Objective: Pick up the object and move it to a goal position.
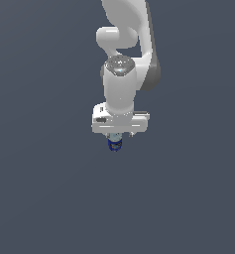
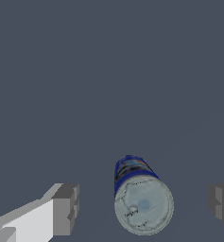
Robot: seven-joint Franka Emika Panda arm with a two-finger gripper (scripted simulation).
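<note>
The object is a small dark blue can whose silvery end faces the wrist camera, with light blue and grey marks on its side. It sits between my gripper's two grey fingertips, and there is a clear gap on each side. One finger and the other finger stand wide apart, so the gripper is open and touches nothing. In the exterior view the can shows just below the white hand of the gripper, which hides only a little of it.
A plain dark grey floor fills both views. The white arm comes down from the top middle of the exterior view.
</note>
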